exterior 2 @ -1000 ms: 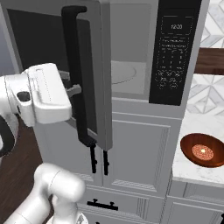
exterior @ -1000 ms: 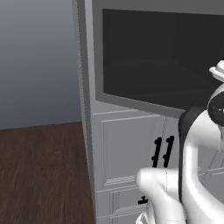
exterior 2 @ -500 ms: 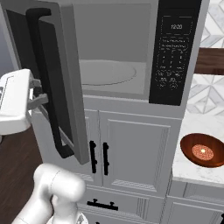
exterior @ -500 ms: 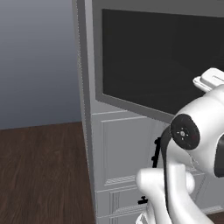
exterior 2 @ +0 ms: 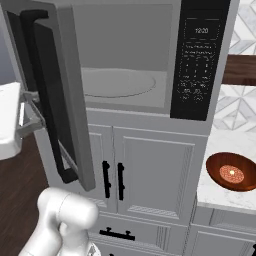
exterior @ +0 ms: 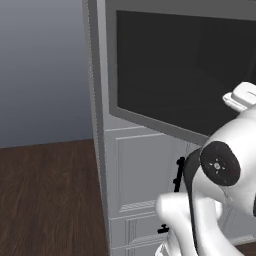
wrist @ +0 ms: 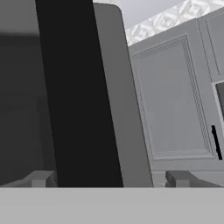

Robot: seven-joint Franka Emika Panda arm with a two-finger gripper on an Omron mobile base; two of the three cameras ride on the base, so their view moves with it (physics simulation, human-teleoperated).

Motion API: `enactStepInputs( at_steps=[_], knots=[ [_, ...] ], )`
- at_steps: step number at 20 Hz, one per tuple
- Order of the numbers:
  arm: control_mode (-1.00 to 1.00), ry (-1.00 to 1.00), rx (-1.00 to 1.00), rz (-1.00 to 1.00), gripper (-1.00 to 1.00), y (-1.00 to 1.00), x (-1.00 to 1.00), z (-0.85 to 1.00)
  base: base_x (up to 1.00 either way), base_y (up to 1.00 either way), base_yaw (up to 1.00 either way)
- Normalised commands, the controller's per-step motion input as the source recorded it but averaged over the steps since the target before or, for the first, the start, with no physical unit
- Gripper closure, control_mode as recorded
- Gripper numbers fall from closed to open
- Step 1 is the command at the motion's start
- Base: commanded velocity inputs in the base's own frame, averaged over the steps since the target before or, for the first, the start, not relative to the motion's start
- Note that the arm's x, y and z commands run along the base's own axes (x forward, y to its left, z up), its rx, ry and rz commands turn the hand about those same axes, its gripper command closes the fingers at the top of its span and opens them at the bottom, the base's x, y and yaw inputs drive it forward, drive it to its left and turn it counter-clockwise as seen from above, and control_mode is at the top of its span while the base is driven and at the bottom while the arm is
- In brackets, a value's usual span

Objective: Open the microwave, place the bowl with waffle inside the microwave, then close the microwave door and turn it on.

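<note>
The microwave (exterior 2: pixel 150 30) stands with its cavity showing and a pale turntable (exterior 2: pixel 117 82) inside. The microwave door (exterior 2: pixel 70 100) hangs swung far out to the left; its dark glass (exterior: pixel 185 70) faces the left base view. My gripper (exterior 2: pixel 36 111) is open and straddles the door's long black handle (exterior 2: pixel 46 90). In the hand view the handle (wrist: pixel 74 96) runs between my fingertips (wrist: pixel 179 178), close to the left one and apart from the right one. The brown bowl (exterior 2: pixel 232 172) with the waffle sits on the counter at the right, far from my gripper.
A black control panel (exterior 2: pixel 200 60) fills the microwave's right side. Grey cabinet doors with small black handles (exterior 2: pixel 112 180) stand below it, and a drawer lower down. The pale counter (exterior 2: pixel 220 195) is to the right. Dark wood floor (exterior: pixel 45 195) lies to the left.
The microwave door has swung much farther open to the left, baring the cavity. My gripper has travelled left with the handle.
</note>
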Motion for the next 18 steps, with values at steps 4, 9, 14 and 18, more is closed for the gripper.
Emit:
enactStepInputs(
  at_steps=[4, 9, 14, 18],
  knots=[
    [-1.00, 0.07, -0.01, 0.28, -1.00, 0.24, -0.73, 0.00, 0.00, 0.00, 0.00],
    [-1.00, 0.12, 0.00, 0.31, -1.00, 0.26, -0.49, -0.01, 0.00, 0.00, 0.00],
    [-1.00, 0.07, 0.00, 0.01, -1.00, 0.60, -0.09, 0.00, 0.00, 0.00, 0.00],
    [-1.00, 0.00, 0.00, -0.09, -1.00, 0.81, 0.00, -0.03, 0.00, 0.00, 0.00]
  ],
)
